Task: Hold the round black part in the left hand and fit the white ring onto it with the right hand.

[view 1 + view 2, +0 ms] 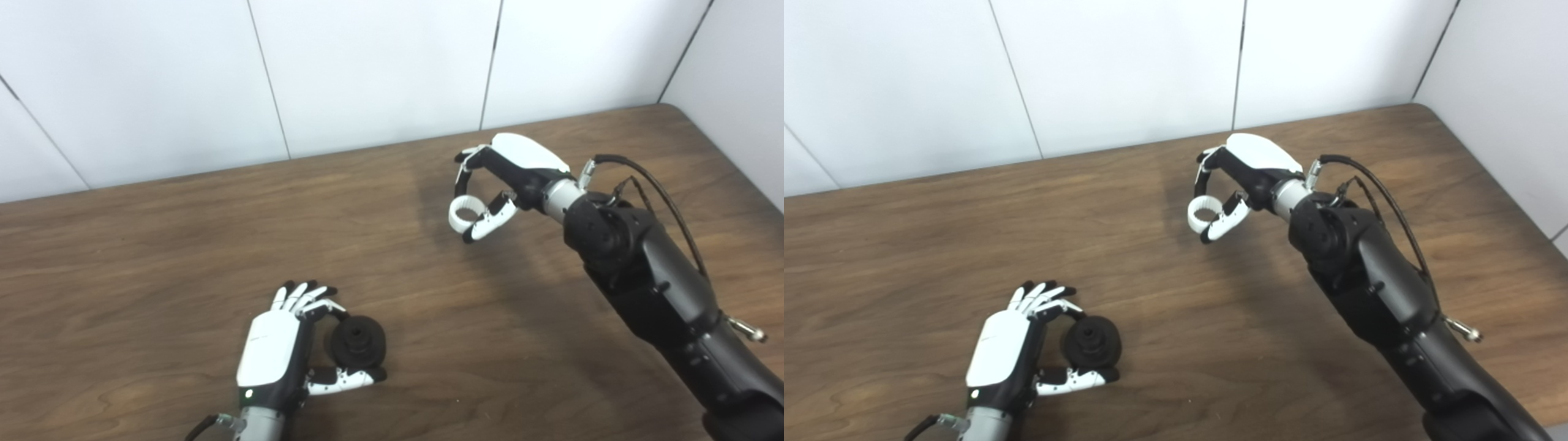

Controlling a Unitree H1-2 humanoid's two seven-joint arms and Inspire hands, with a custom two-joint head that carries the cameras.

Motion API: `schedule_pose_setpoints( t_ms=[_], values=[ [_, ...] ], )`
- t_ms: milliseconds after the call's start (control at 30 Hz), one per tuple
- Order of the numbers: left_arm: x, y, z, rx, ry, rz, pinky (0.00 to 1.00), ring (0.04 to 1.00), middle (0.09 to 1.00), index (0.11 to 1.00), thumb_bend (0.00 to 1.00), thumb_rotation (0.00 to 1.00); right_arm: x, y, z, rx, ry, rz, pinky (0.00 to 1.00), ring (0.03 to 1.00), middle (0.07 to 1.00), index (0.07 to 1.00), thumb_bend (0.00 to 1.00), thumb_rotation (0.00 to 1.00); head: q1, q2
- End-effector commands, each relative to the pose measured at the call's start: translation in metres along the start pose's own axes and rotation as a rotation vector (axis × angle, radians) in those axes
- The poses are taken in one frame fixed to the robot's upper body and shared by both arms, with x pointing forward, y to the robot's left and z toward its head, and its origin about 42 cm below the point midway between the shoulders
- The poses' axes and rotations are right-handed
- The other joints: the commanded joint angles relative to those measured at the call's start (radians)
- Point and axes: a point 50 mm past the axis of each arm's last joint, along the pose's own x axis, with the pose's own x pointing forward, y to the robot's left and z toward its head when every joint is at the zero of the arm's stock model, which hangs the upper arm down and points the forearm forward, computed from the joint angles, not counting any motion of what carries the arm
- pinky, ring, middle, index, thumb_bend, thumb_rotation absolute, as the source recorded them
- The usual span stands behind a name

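Note:
The round black part (358, 342) sits low at the front of the wooden table (153, 257), hub facing up toward me. My left hand (288, 349) is shut on it, one finger over its top edge and the thumb under its bottom edge. Farther back and to the right, my right hand (502, 180) hangs above the table, shut on the white ring (465, 213), which is pinched between the fingertips and the thumb. The ring and the black part are well apart.
White wall panels (367, 73) run along the table's far edge, and another wall (735, 73) closes the right corner. My right forearm (661, 294) with its cable crosses the right side of the table.

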Motion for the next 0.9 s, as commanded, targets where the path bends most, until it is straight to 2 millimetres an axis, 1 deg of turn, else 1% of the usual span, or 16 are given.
schedule_pose_setpoints(
  t_ms=[0, 133, 500, 867],
  values=[
    [-0.007, -0.016, -0.006, 0.04, 0.055, -0.097, 1.0, 0.918, 0.825, 0.487, 0.52, 0.05, -0.007, -0.019, 0.015, -0.051, -0.093, -0.048, 0.99, 0.937, 0.887, 0.485, 0.52, 0.13, 0.013, 0.003],
    [-0.008, -0.02, -0.001, 0.031, 0.054, -0.098, 1.0, 0.917, 0.825, 0.487, 0.52, 0.05, -0.019, -0.013, 0.033, -0.046, -0.165, -0.033, 0.99, 0.949, 0.895, 0.484, 0.52, 0.14, 0.053, 0.009],
    [-0.007, -0.023, 0.004, 0.019, 0.054, -0.09, 1.0, 0.915, 0.826, 0.486, 0.52, 0.05, -0.045, 0.006, 0.071, -0.043, -0.315, 0.012, 1.0, 0.981, 0.915, 0.484, 0.52, 0.14, 0.102, 0.032],
    [-0.007, -0.022, 0.007, 0.016, 0.053, -0.088, 1.0, 0.915, 0.825, 0.486, 0.52, 0.05, -0.053, 0.029, 0.1, -0.077, -0.403, 0.049, 1.0, 0.976, 0.907, 0.483, 0.52, 0.14, 0.115, 0.042]
  ],
)
